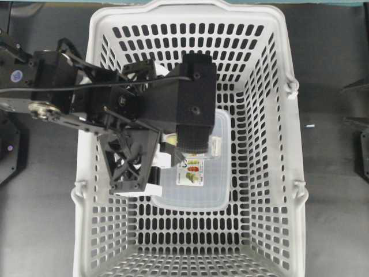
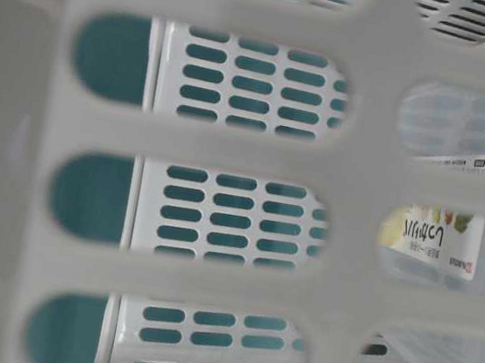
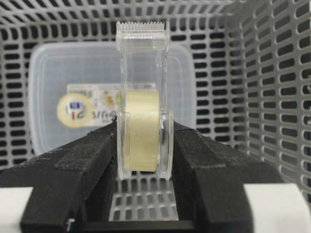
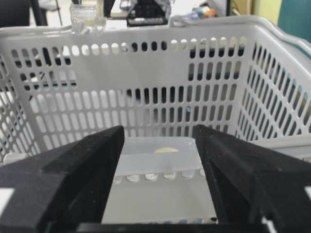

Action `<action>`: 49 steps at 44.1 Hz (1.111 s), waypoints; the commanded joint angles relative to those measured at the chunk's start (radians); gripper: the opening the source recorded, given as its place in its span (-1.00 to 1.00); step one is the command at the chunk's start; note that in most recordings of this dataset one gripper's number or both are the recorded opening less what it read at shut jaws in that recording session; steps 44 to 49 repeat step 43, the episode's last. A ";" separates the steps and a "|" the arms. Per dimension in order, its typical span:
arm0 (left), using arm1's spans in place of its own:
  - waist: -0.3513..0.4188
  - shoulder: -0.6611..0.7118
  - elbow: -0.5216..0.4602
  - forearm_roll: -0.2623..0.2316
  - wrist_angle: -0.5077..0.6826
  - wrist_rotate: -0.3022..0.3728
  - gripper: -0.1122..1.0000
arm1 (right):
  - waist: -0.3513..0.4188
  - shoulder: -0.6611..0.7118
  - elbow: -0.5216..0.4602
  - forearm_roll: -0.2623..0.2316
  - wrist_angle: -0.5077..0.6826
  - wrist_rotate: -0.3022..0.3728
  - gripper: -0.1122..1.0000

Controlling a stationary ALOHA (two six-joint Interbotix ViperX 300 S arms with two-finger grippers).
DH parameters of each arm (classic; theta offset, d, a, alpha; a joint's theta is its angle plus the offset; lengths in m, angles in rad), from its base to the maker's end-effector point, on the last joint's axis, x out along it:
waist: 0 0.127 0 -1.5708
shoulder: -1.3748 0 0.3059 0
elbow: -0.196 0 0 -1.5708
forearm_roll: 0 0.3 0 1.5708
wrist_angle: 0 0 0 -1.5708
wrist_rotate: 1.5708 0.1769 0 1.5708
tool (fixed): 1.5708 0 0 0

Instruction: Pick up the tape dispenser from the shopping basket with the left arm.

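Note:
The tape dispenser (image 3: 143, 97) is a clear plastic holder with a pale-yellow roll and a toothed cutter at its far end. My left gripper (image 3: 144, 128) is shut on it, with the black pads pressing both sides of the roll. It hangs over the grey shopping basket (image 1: 294, 115), above the floor. In the overhead view its clear end (image 1: 215, 145) pokes out under the left wrist (image 1: 193, 98). In the right wrist view it (image 4: 87, 17) shows above the basket's far rim. My right gripper (image 4: 159, 141) is open and empty outside the basket wall (image 4: 146, 73).
A clear lidded plastic box (image 1: 196, 187) with a printed label and yellow circle (image 3: 74, 110) lies on the basket floor under the dispenser. Slotted walls (image 3: 272, 73) close in on all sides. The right arm's tips (image 1: 356, 105) sit at the right table edge.

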 commanded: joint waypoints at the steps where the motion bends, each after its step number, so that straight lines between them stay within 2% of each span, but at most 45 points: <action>1: -0.003 -0.012 -0.011 0.003 -0.003 -0.003 -0.27 | -0.002 0.008 -0.008 0.002 -0.009 0.002 0.25; 49: -0.014 -0.011 0.002 0.003 -0.003 -0.009 -0.27 | -0.002 0.008 -0.006 0.003 -0.005 0.000 0.25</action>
